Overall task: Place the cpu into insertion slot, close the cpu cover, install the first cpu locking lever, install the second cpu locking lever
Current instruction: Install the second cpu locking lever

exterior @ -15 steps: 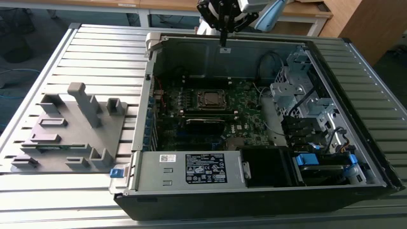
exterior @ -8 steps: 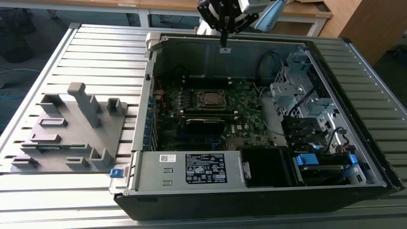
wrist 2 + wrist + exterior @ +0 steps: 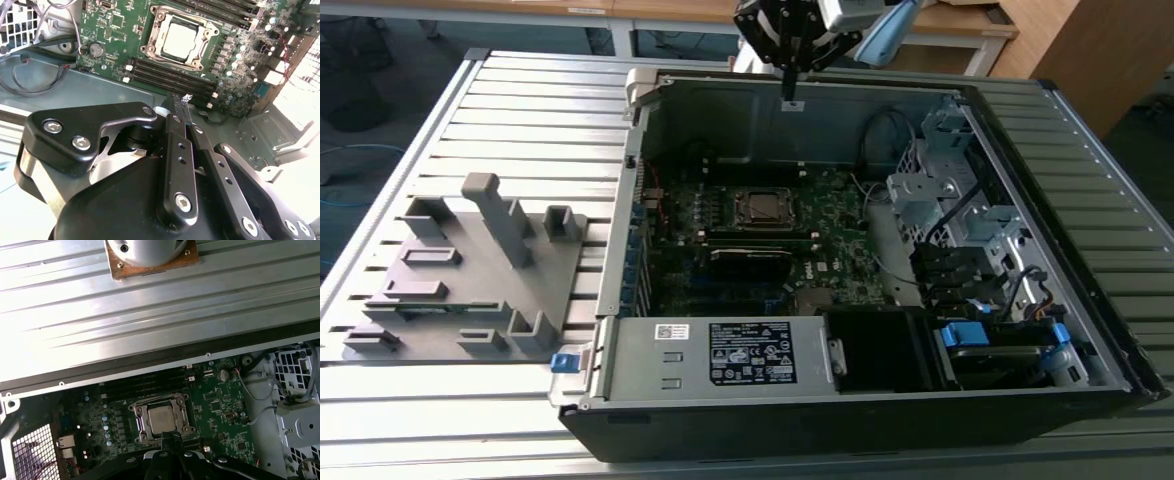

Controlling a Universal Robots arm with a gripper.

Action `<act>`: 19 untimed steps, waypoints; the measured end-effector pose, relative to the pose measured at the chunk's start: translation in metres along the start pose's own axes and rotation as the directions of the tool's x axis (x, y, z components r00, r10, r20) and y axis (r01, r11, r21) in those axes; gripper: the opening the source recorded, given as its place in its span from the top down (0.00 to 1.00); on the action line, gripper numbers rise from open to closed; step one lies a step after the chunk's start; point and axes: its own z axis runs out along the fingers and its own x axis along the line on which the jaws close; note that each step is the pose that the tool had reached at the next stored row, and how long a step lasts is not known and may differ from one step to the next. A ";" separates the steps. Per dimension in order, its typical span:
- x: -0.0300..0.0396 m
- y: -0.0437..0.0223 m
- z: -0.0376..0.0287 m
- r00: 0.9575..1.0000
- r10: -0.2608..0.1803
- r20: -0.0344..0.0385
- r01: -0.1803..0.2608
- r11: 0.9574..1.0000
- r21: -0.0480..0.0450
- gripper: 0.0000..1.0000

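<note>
A: The tool [image 3: 790,98] hangs above the far wall of the open computer case [image 3: 1107,300], its two fingers [image 3: 176,130] pressed together into a single narrow tip, with nothing between them.

B: And the chip?

A: The cpu [image 3: 181,41] already lies flat in the insertion slot [image 3: 155,47] on the green motherboard [image 3: 834,215], silvery face up. In the exterior view it sits at about six o'clock from the tool, well apart and lower down in the case. In both wrist views the fingers point toward it.

B: So the first step looks done. What about the cover?

A: A metal frame rings the chip; the cpu cover [image 3: 140,422] seems to lie down around it, though whether it is fully seated cannot be told.

B: The levers?

A: Too fine to tell whether either is latched. Judging from the empty tool hanging clear of the socket, the levers look like the work left.

B: Anything farther out?

A: At about eight o'clock from the tool, on the ribbed tabletop [image 3: 480,420], stands a grey fixture block [image 3: 467,270].
</note>
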 end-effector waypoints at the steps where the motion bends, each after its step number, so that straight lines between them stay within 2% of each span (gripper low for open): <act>1: 0.0000 0.0000 0.0000 1.000 0.000 0.000 0.000 1.000 0.000 0.90; 7: 0.0000 0.0000 0.0004 1.000 0.000 0.000 0.000 1.000 0.000 0.90; 9: 0.0001 -0.0001 0.0030 1.000 0.000 0.000 0.000 1.000 0.000 0.90; 19: 0.0000 -0.0008 0.0074 1.000 0.000 0.000 0.000 1.000 0.002 0.90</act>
